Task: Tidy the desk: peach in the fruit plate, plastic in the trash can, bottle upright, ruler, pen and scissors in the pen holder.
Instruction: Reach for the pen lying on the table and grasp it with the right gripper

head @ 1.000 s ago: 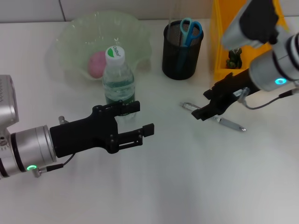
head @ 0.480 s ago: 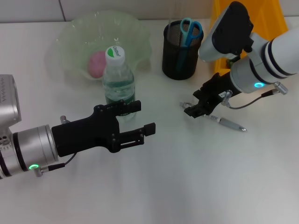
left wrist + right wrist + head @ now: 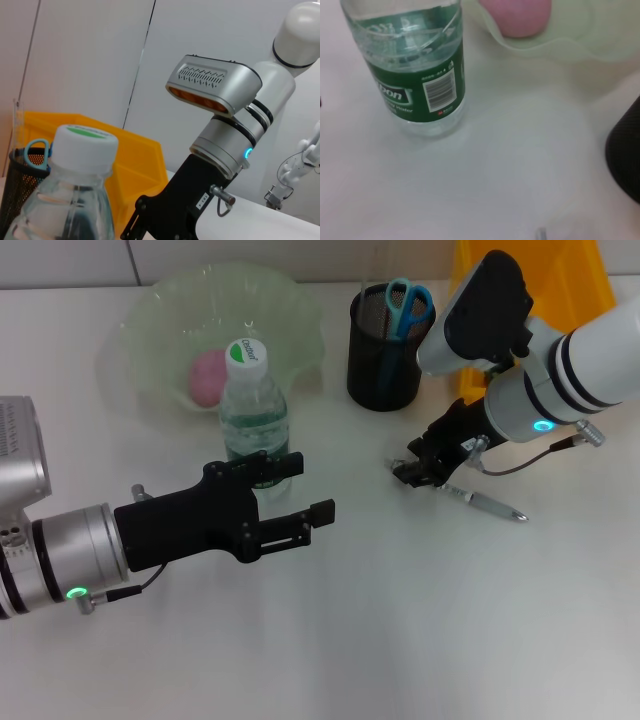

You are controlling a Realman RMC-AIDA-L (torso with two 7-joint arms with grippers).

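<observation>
On the desk, right side: right gripper (image 3: 418,469) has slid a little further in over the far end of the pen (image 3: 478,500) than half a second ago; a second ago it hung farther out toward the bin; its fingers hang just over the pen's tip, and whether they are spread or pinching I cannot tell
Left gripper (image 3: 295,495): barely shifted since the earlier frames; fingers spread apart, holding nothing, hovering just in front of the bottle (image 3: 252,410)
Pen: lying flat on the desk (image 3: 400,640), unmoved, between the pen holder (image 3: 385,360) and the desk's near edge
Fruit plate (image 3: 160,330): pale green, wavy rim; the pink peach (image 3: 208,377) sits inside
Pen holder: black mesh cup; blue-handled scissors (image 3: 408,306) stand in it
Yellow bin (image 3: 575,280): behind the right arm; contents not clear
Bottle: upright, white cap (image 3: 245,352) with a green patch; just beside the fruit plate
Label (image 3: 422,90): green band, white letters ending "pon", a barcode beside them; finer print unreadable
</observation>
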